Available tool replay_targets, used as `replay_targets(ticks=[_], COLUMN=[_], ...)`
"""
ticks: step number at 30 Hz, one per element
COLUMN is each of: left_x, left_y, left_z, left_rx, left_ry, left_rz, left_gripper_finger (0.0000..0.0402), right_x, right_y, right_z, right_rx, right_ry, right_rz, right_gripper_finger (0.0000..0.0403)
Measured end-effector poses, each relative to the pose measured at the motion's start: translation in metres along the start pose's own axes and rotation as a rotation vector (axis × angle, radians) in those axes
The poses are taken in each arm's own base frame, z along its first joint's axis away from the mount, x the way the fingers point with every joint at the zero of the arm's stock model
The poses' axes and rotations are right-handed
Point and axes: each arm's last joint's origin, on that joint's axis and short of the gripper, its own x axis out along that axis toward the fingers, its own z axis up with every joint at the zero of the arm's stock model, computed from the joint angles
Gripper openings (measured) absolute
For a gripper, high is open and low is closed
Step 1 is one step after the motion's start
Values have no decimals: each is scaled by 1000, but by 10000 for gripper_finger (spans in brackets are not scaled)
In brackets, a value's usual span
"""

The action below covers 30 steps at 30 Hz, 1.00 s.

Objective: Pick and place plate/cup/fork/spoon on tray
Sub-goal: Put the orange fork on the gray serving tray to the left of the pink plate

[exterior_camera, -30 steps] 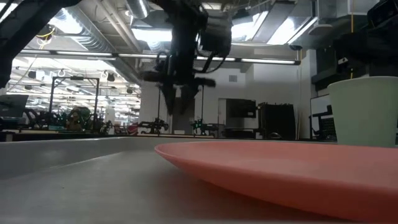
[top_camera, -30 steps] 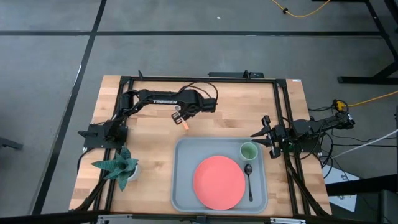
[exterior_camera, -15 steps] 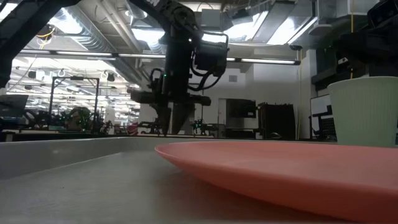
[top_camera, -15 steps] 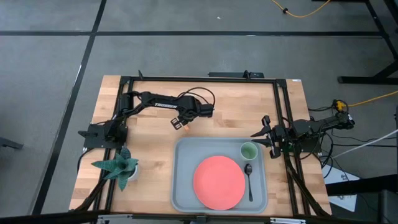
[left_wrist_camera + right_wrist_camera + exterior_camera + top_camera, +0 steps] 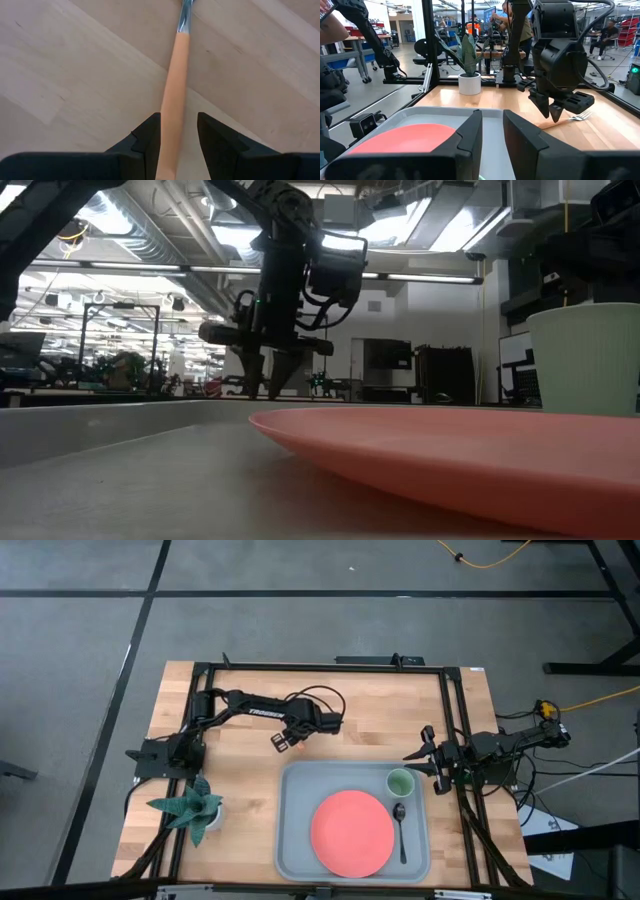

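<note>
table (image 5: 360, 705): pale wood, matt | fork (image 5: 174, 95): smooth orange handle, seemingly plastic

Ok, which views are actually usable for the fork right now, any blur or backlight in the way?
Left wrist view: sharp and evenly lit, the fork lies between the left gripper fingers. Low view: backlit by ceiling lights, the gripper only a silhouette, the plate close and soft. Right wrist view: fork tines clear on the table.

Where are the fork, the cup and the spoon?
fork (image 5: 173, 100): left wrist view, on the middle of its orange handle, between the left hand's fingers.
cup (image 5: 400, 782): high view, on its round green top, in the tray's corner.
spoon (image 5: 401, 830): high view, on its dark handle beside the plate.
</note>
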Motion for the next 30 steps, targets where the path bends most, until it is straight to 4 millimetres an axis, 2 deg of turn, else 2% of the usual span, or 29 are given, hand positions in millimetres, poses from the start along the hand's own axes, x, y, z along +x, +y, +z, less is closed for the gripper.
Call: replay_targets(ticks=[4, 10, 13, 24, 30], left_x=[2, 20, 24, 24, 24], left_y=[1, 14, 14, 12, 13], left_z=[0, 0, -1, -6, -8], left_rx=[-3, -34, -19, 86, 100], left_ry=[7, 1, 14, 19, 22], left_rz=[4, 70, 32, -9, -16], left_gripper_finger=[122, 122, 122, 118, 85], right_x=[0, 0, 0, 0, 0], right_y=[0, 0, 0, 0, 0], right_z=[0, 0, 0, 0, 0], right_rx=[0, 0, 0, 0, 0], right_ry=[0, 0, 0, 0, 0], right_rz=[0, 0, 0, 0, 0], right_gripper_finger=[83, 83, 83, 83, 83])
